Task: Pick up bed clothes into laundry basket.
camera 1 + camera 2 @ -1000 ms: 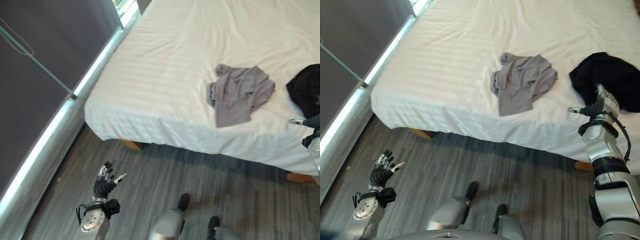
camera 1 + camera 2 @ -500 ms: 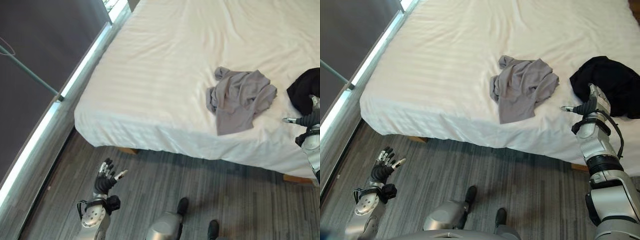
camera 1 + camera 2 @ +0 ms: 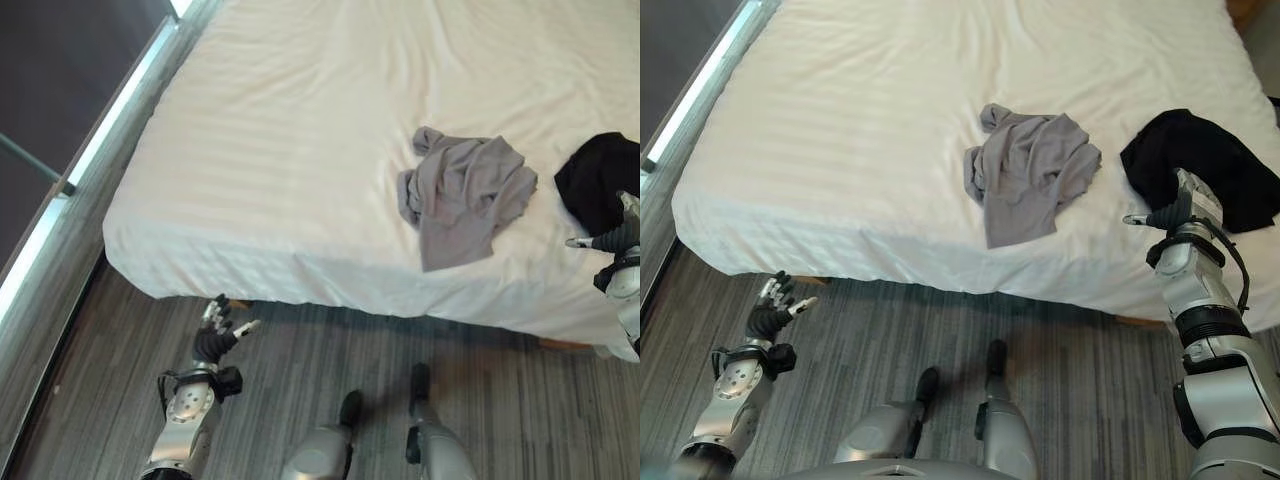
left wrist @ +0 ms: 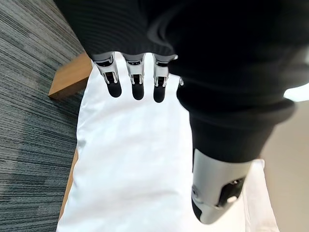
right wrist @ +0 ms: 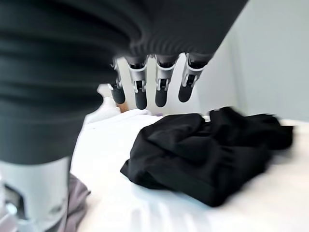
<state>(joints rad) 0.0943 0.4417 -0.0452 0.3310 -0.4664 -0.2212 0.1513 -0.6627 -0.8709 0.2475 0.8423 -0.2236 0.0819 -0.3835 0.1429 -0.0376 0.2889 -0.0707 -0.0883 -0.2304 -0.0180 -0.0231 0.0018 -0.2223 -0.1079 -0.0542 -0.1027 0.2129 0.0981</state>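
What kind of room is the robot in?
Most likely a bedroom, maybe a hotel room. There is a big bed with a white sheet, a grey garment and a black garment lying on it, and grey carpet on the floor.

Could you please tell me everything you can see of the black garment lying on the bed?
The black garment is a soft, matte cloth, crumpled into a loose heap with thick folds and a rounded edge. It lies on the white sheet of the bed, near the bed's front edge on the robot's right, apart from the grey garment beside it. The right hand hovers just in front of it with fingers straight; in the right wrist view the fingers are above the cloth, not touching it.
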